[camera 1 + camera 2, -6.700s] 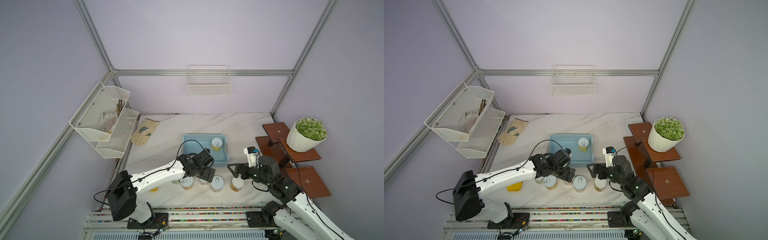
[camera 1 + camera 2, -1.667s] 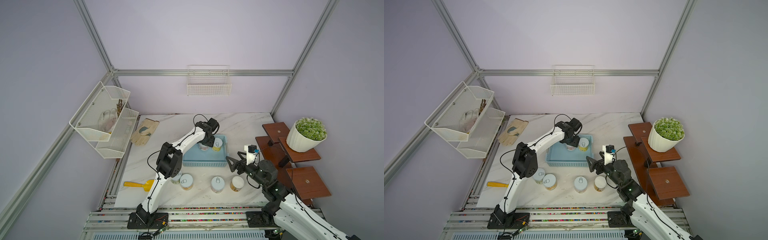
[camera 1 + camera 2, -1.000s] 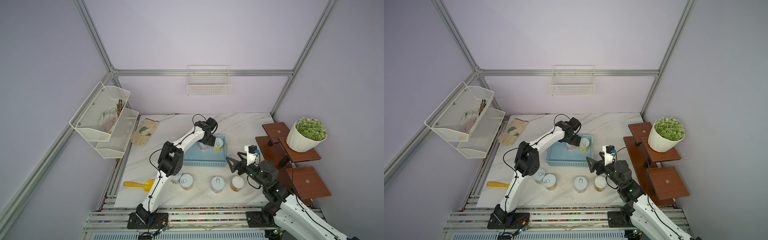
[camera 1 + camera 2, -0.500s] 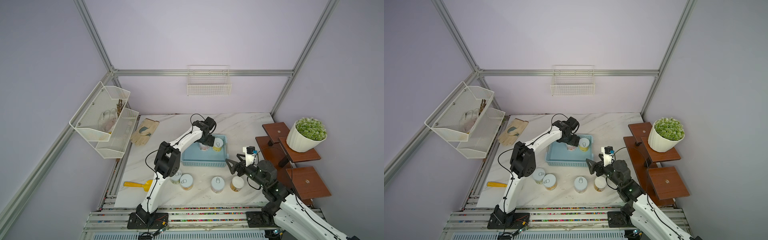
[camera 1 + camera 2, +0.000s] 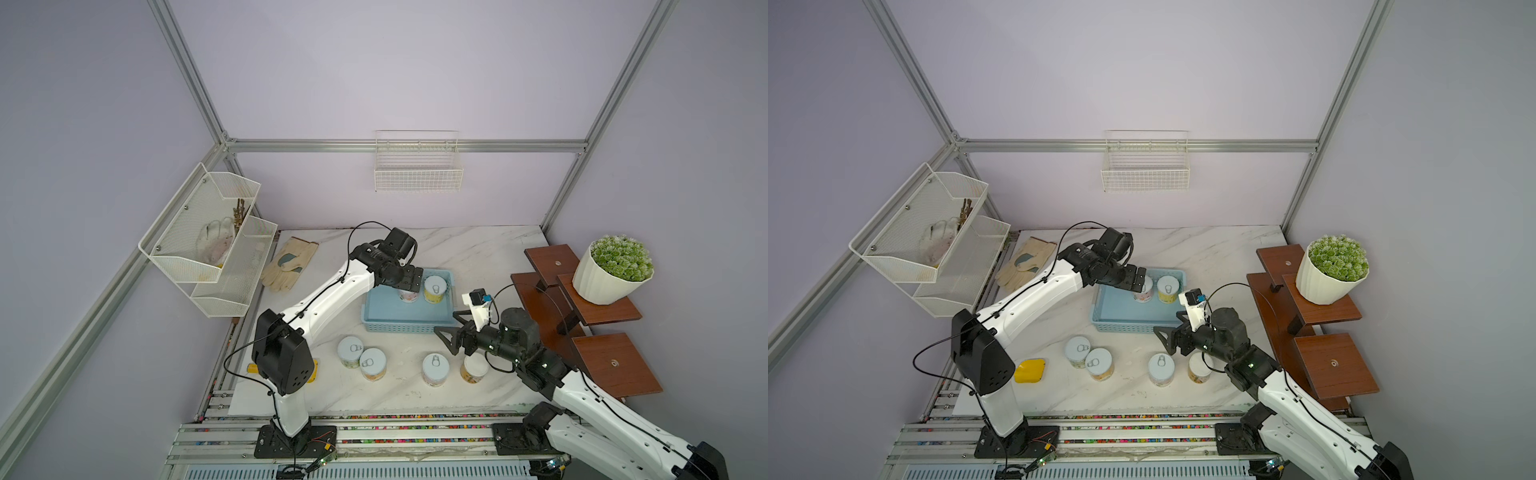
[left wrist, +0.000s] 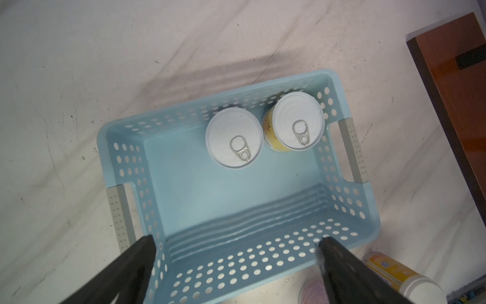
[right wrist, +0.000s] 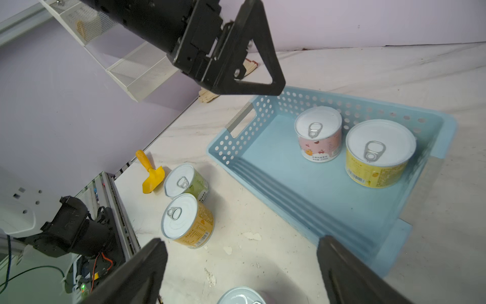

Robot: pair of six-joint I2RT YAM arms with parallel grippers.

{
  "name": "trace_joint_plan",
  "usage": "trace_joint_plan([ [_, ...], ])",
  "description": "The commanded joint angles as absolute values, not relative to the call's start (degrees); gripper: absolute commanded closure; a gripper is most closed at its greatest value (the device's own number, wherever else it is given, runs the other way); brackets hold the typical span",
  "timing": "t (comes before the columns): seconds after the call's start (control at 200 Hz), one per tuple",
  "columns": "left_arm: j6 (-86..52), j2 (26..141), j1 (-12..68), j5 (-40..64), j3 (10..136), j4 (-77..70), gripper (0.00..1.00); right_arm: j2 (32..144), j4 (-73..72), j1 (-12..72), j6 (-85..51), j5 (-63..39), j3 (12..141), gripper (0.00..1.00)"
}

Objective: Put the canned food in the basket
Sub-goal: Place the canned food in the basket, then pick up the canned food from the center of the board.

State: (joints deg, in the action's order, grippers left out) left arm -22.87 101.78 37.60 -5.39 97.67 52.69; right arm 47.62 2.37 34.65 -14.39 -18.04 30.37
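Soft, even, slightly dim light fills both top views, and shadows are faint. In the left wrist view, striped shadows cross the surface [image 6: 210, 73] on the far side of the basket [image 6: 263, 259]. The left claw [image 6: 236, 244], close to the lens, looks blurred.

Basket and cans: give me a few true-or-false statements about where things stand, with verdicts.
1. Two cans stand upright in the basket. True.
2. The left gripper is shut on a can. False: it is open and empty above the basket.
3. Four cans stand on the table outside the basket. True.
4. The right gripper holds the plain-topped can. False: it is open and empty, near that can.
5. The yellow trowel lies in the basket. False: it lies on the table, apart from the basket.
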Motion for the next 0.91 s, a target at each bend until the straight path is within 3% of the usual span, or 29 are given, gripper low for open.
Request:
trace_joint_plan([
  [0.0, -21.07, 95.25, 37.88, -0.62, 91.65, 47.63, 0.0, 49.04, 4.88, 37.66, -13.1, -17.92, 32.64, 0.05],
  [0.35, -21.8, 73.9, 37.97, 9.42, 67.94, 34.86, 0.0, 49.79, 8.24, 43.77, -15.94, -17.73, 33.17, 0.04],
  [0.61, -22.21, 60.36, 37.92, 16.23, 51.17, 19.81, 0.0, 50.44, 20.65, 49.37, -21.07, -7.39, 37.08, 0.03],
  [0.9, -25.14, 53.37, 37.97, 23.26, 40.6, 8.81, 0.0, 56.1, 36.85, 53.29, -27.68, 2.22, 45.09, 0.02],
])
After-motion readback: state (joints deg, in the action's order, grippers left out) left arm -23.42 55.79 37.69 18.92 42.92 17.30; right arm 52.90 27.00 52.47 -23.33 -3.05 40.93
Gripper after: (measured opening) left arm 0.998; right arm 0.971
